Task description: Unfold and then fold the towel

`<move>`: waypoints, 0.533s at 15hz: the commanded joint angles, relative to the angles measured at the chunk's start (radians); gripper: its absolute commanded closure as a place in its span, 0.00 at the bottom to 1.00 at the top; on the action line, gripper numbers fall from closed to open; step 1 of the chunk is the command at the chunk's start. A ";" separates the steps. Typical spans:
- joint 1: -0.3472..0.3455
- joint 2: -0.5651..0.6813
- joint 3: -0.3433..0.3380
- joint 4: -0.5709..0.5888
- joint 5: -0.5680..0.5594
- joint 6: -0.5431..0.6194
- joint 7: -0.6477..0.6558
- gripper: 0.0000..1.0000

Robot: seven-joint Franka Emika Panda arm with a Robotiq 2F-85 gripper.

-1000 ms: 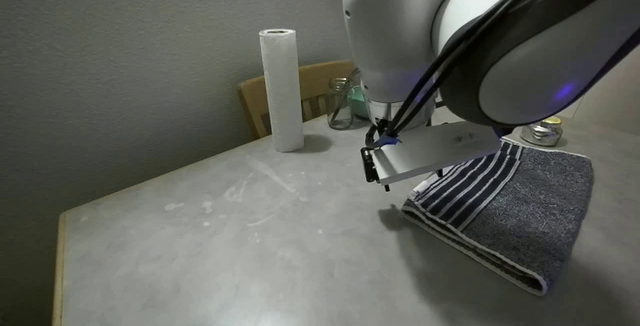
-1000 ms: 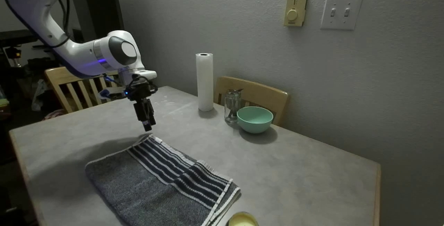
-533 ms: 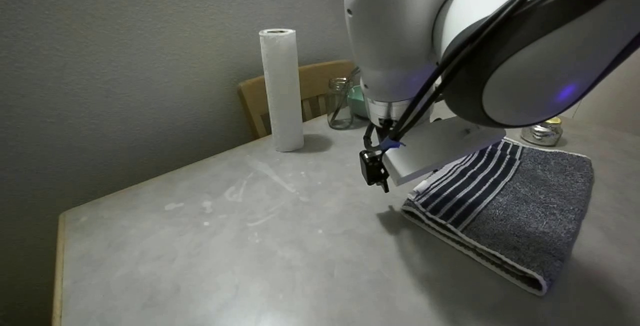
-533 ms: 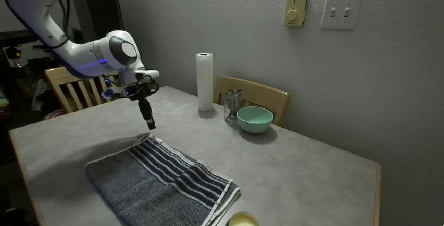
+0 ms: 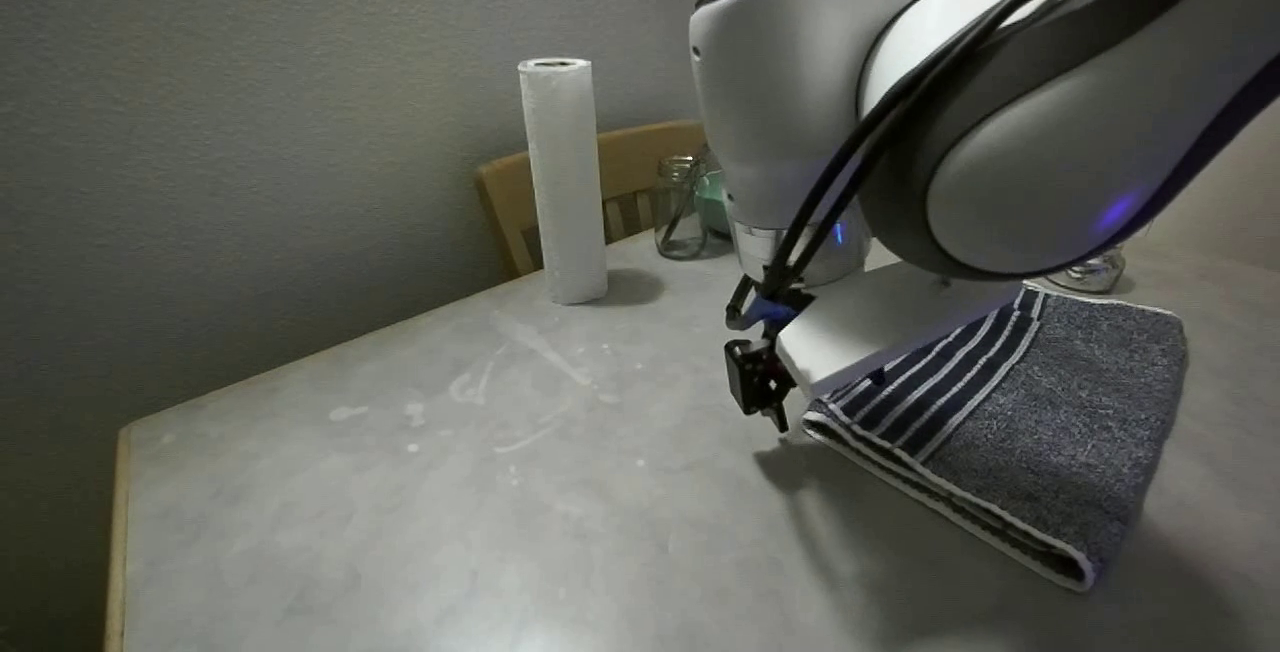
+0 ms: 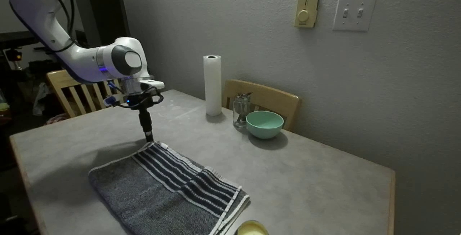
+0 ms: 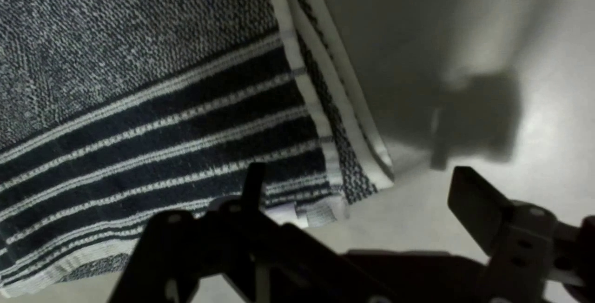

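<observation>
The towel (image 6: 151, 195), dark grey-blue with white stripes along one band, lies folded in layers on the table in both exterior views. In the wrist view its striped corner with stacked white hems (image 7: 325, 103) reaches in between the spread fingers, and a small white tag (image 7: 286, 213) shows at its edge. My gripper (image 7: 358, 173) is open, pointing down just above that corner. One finger (image 7: 253, 184) overlaps the stripes in that picture; the opposite finger (image 7: 476, 207) is seen over bare table. Nothing is held. Whether a fingertip touches the cloth, I cannot tell.
A tall white paper roll (image 6: 213, 87), a glass jar with utensils (image 6: 241, 110) and a green bowl (image 6: 264, 124) stand along the wall side of the table (image 6: 324, 184). A yellow-topped jar (image 6: 252, 228) sits close to the towel. Wooden chairs (image 6: 263, 92) border the table.
My gripper has come down toward the towel's striped corner and turned about its upright axis, standing more vertical now. The towel has not moved, and the fingers have stayed apart.
</observation>
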 commanded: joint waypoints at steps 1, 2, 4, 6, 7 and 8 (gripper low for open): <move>-0.058 -0.009 0.029 -0.052 0.093 0.035 -0.171 0.00; -0.063 -0.011 0.026 -0.064 0.106 0.039 -0.211 0.00; -0.069 -0.014 0.012 -0.085 0.105 0.041 -0.296 0.00; -0.076 -0.010 0.001 -0.095 0.094 0.046 -0.381 0.00; -0.078 -0.007 -0.003 -0.098 0.093 0.048 -0.417 0.00; -0.078 -0.002 -0.009 -0.097 0.094 0.053 -0.440 0.00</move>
